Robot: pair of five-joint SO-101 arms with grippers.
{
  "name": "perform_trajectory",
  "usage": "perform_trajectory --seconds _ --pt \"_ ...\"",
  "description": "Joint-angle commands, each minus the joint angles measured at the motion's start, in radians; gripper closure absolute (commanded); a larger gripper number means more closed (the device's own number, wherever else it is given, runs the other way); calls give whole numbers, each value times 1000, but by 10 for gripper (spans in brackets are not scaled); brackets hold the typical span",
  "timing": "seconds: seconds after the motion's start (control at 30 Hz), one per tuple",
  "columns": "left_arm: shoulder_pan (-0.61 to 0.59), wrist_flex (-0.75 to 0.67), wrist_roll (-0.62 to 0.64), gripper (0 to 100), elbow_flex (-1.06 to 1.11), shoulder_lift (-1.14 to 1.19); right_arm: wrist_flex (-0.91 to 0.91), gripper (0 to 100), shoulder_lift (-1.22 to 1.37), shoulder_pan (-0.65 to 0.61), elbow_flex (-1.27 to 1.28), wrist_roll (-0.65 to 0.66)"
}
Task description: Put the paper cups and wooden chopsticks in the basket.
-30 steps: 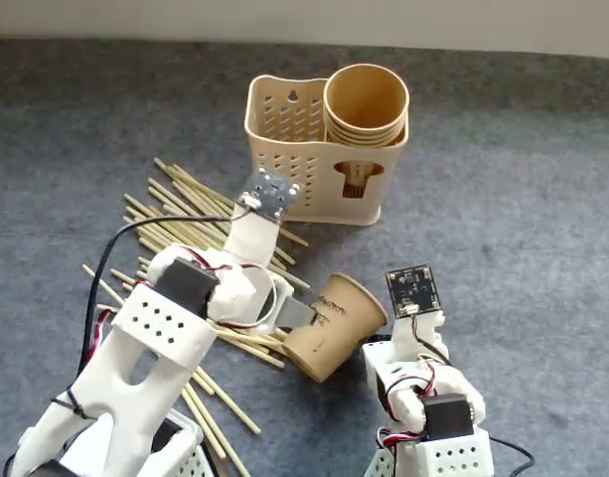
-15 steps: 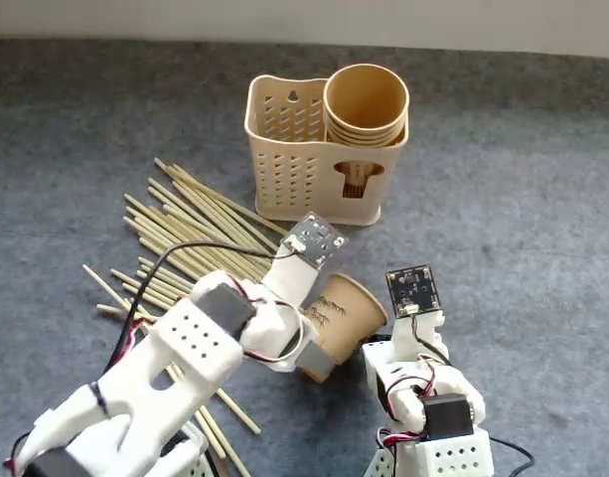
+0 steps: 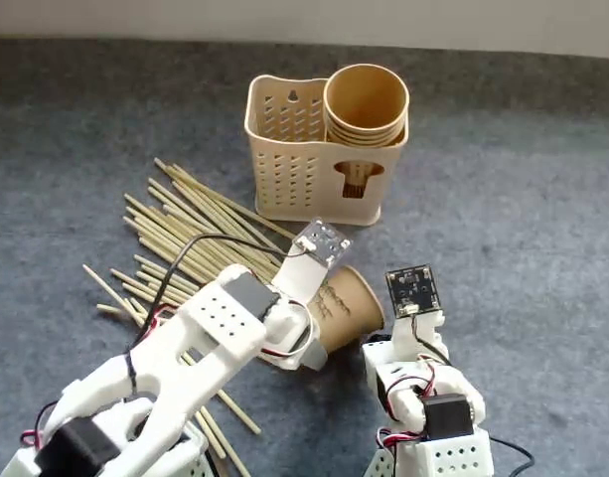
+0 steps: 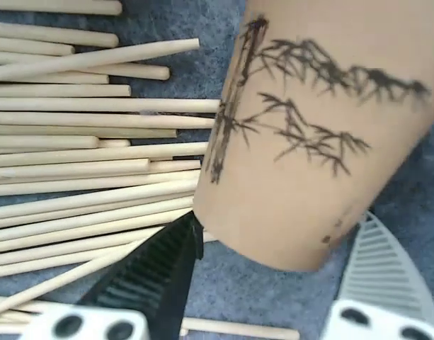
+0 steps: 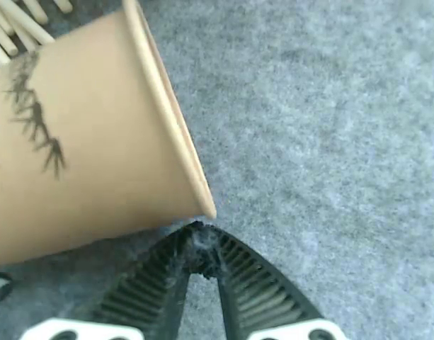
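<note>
Basket (image 3: 302, 164) at back of worktop (image 3: 532, 248), stacked paper cups (image 3: 366, 99) in its right compartment. Wooden chopsticks (image 3: 185, 238) spread front-left of the basket. Lone cup (image 3: 349, 303) on its side before the basket, just right of the chopsticks. Left pincer (image 4: 280, 234) astride its base, right pincer (image 5: 199, 244) just beside its rim.

**High view.** A fixed camera set above my two arms looks down and forward across the table (image 3: 523, 199) toward the basket (image 3: 289, 169) at the far side. It stands far enough off to take in the whole working area.

**Left wrist view.** A camera on my left arm looks out past my left jaws, very close over the lying paper cup (image 4: 309, 142) and the chopsticks (image 4: 82, 142).

**Right wrist view.** A camera on my right arm looks out past my right jaws, equally close on that cup's rim and the table beside it.

All three views share the lying cup and some chopsticks.
</note>
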Motion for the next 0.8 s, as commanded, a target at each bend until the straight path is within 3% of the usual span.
perform_trajectory --seconds 0.0,0.13,0.4,0.77 --pt "13 23 5 725 -15 -133 5 993 -13 -8 130 -5" --pt "-2 28 11 725 25 -228 5 993 -13 -8 130 -5" --pt "-216 21 12 658 102 -367 5 993 -13 -8 130 -5" --pt "-326 -2 86 656 85 -387 5 993 -13 -8 130 -5"
